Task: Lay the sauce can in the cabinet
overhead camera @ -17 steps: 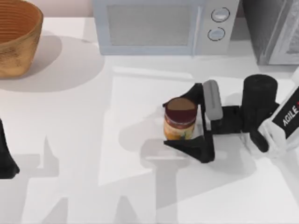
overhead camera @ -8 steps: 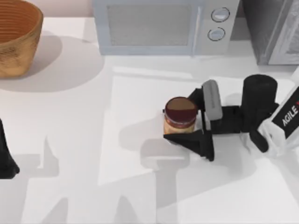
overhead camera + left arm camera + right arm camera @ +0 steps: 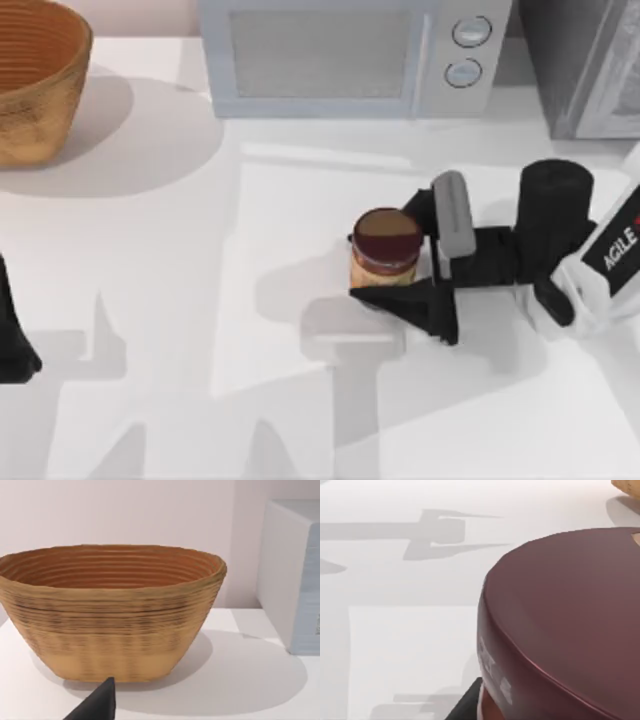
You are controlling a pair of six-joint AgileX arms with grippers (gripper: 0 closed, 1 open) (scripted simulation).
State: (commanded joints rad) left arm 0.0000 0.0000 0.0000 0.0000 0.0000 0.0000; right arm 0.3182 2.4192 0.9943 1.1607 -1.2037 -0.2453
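So the right gripper has its two fingers clamped on either side of the sauce can, which stands upright mid-counter just in front of the microwave. Grab looks done; the carry to the cabinet in the far right corner is all still left. Left arm sits parked at the left edge; the only writing I can read is "AGILE" on the right arm.

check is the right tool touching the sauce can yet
Touching. In the top view the right tool has its fingers pressed against both sides of the sauce can, no gap visible.
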